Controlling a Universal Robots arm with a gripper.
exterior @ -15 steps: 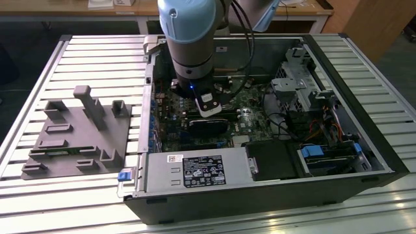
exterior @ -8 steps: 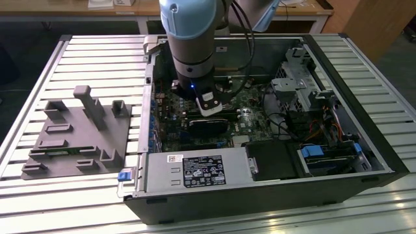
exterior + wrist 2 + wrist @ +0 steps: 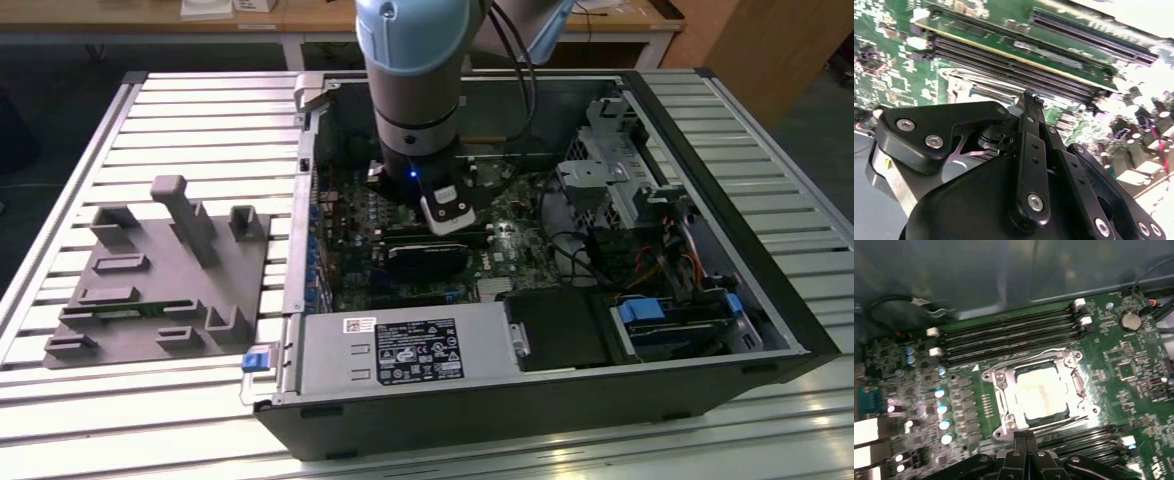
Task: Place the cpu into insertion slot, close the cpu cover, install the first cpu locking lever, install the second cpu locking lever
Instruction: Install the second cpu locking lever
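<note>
The cpu (image 3: 1040, 390), a square chip with a bright silvery top, lies in the insertion slot (image 3: 999, 432) on the green motherboard. The grey metal cpu cover (image 3: 1003, 392) lies flat around it as a frame. A thin wire lever (image 3: 1049, 351) runs along the side by the memory slots, and another (image 3: 1070, 419) along the opposite side. My gripper (image 3: 1026, 438) hangs just off that side of the socket, fingers pressed together with nothing between them. In the second wrist view the gripper (image 3: 1029, 96) points at the socket's metal rim (image 3: 961, 82). The exterior view shows the gripper (image 3: 449, 216) low inside the case.
The open computer case (image 3: 787, 330) lies on a slatted metal table. Long black memory slots (image 3: 1009, 335) flank the socket. A black block (image 3: 427, 258) sits beside the gripper. A grey fixture plate (image 3: 160, 275) stands at the exterior view's left. Cables and drive bays (image 3: 667, 310) fill the right.
</note>
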